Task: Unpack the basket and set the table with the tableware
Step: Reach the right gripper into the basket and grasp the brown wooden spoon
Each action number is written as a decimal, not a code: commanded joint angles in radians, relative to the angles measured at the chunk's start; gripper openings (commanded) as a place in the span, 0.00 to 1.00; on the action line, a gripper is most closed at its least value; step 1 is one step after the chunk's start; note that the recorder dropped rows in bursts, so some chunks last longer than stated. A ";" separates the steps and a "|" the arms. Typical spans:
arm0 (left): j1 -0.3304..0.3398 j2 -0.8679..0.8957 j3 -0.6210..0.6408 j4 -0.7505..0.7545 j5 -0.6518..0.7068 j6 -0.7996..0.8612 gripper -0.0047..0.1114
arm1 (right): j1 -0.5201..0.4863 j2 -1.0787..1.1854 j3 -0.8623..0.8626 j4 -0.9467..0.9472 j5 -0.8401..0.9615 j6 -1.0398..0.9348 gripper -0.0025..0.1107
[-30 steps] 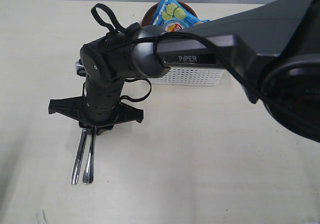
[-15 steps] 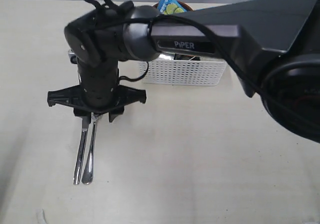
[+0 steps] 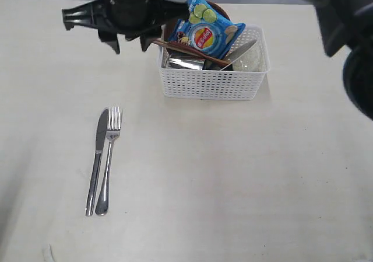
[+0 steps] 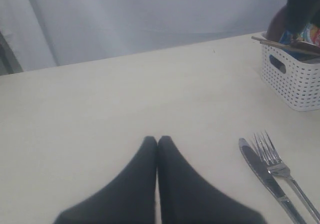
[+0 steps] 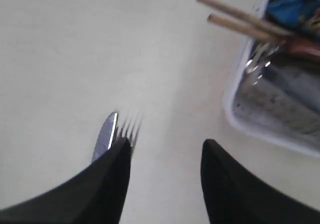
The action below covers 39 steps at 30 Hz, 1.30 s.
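Note:
A steel knife and fork lie side by side on the pale table, free of any grip. My right gripper hangs open and empty above the table, just left of the white basket. In the right wrist view its open jaws frame bare table, with the knife and fork beyond one finger. Wooden chopsticks stick out of the basket. My left gripper is shut and empty, well above the table near the knife and fork.
A blue chip bag lies on top of the basket's contents, with a brown plate behind it and shiny steel beneath. The right arm's dark links fill the top right corner of the exterior view.
My right gripper opened, left the knife and fork on the table, and rose and moved back toward the basket's left end. The cutlery has stayed where it was.

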<state>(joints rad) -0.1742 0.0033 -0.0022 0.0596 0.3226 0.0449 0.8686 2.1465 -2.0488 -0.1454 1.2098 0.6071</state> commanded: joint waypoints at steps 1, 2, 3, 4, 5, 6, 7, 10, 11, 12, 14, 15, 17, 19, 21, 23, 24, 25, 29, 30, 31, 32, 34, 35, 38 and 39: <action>0.002 -0.003 0.002 -0.009 -0.001 0.000 0.04 | -0.047 -0.039 -0.007 -0.018 0.011 -0.173 0.41; 0.002 -0.003 0.002 -0.009 -0.001 0.000 0.04 | -0.052 -0.043 -0.007 -0.025 0.011 -0.207 0.41; 0.002 -0.003 0.002 -0.009 -0.001 0.000 0.04 | -0.053 -0.044 -0.007 -0.036 0.011 -0.240 0.41; 0.002 -0.003 0.002 -0.009 -0.001 0.000 0.04 | -0.053 -0.044 -0.007 -0.058 0.011 -0.286 0.41; 0.002 -0.003 0.002 -0.009 -0.001 0.000 0.04 | -0.053 -0.044 -0.007 -0.080 0.011 -0.330 0.41; 0.002 -0.003 0.002 -0.009 -0.001 0.000 0.04 | -0.053 -0.044 -0.007 -0.095 0.011 -0.356 0.41; 0.002 -0.003 0.002 -0.009 -0.001 0.000 0.04 | -0.053 -0.040 -0.007 -0.116 0.011 -0.375 0.41; 0.002 -0.003 0.002 -0.009 -0.001 0.000 0.04 | -0.053 -0.032 -0.007 -0.177 0.011 -0.391 0.41; 0.002 -0.003 0.002 -0.009 -0.001 0.000 0.04 | -0.053 -0.027 -0.007 -0.193 0.011 -0.396 0.41; 0.002 -0.003 0.002 -0.009 -0.001 0.000 0.04 | -0.053 -0.020 -0.007 -0.208 0.011 -0.405 0.41; 0.002 -0.003 0.002 -0.009 -0.001 0.000 0.04 | -0.053 -0.002 -0.007 -0.220 0.011 -0.446 0.41; 0.002 -0.003 0.002 -0.009 -0.001 0.000 0.04 | -0.053 0.005 -0.007 -0.220 0.011 -0.463 0.41; 0.002 -0.003 0.002 -0.009 -0.001 0.000 0.04 | -0.053 0.030 -0.007 -0.220 0.011 -0.505 0.41; 0.002 -0.003 0.002 -0.009 -0.001 0.000 0.04 | -0.053 0.054 -0.007 -0.233 0.011 -0.547 0.41; 0.002 -0.003 0.002 -0.009 -0.001 0.000 0.04 | -0.053 0.078 -0.007 -0.298 0.011 -0.554 0.41; 0.002 -0.003 0.002 -0.009 -0.001 0.000 0.04 | -0.053 0.101 -0.007 -0.316 0.011 -0.559 0.41; 0.002 -0.003 0.002 -0.009 -0.001 0.000 0.04 | -0.053 0.109 -0.007 -0.316 0.011 -0.571 0.41; 0.002 -0.003 0.002 -0.009 -0.001 0.000 0.04 | -0.053 0.128 -0.007 -0.316 0.011 -0.599 0.41; 0.002 -0.003 0.002 -0.009 -0.001 0.000 0.04 | -0.053 0.164 -0.007 -0.424 0.011 -0.607 0.41; 0.002 -0.003 0.002 -0.009 -0.001 0.000 0.04 | -0.053 0.172 -0.007 -0.428 0.011 -0.607 0.41; 0.002 -0.003 0.002 -0.009 -0.001 0.000 0.04 | -0.053 0.176 -0.007 -0.428 0.011 -0.607 0.41; 0.002 -0.003 0.002 -0.009 -0.001 0.000 0.04 | -0.053 0.186 -0.007 -0.428 0.011 -0.607 0.41; 0.002 -0.003 0.002 -0.009 -0.001 0.000 0.04 | -0.053 0.200 -0.007 -0.428 0.011 -0.607 0.41; 0.002 -0.003 0.002 -0.009 -0.001 0.000 0.04 | -0.053 0.207 -0.007 -0.430 0.011 -0.607 0.41; 0.002 -0.003 0.002 -0.009 -0.001 0.000 0.04 | -0.053 0.216 -0.007 -0.457 0.011 -0.602 0.37; 0.002 -0.003 0.002 -0.009 -0.001 0.000 0.04 | -0.053 0.219 -0.007 -0.471 0.011 -0.602 0.31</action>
<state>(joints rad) -0.1742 0.0033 -0.0022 0.0596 0.3226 0.0449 0.8210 2.3638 -2.0488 -0.5830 1.2206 0.0000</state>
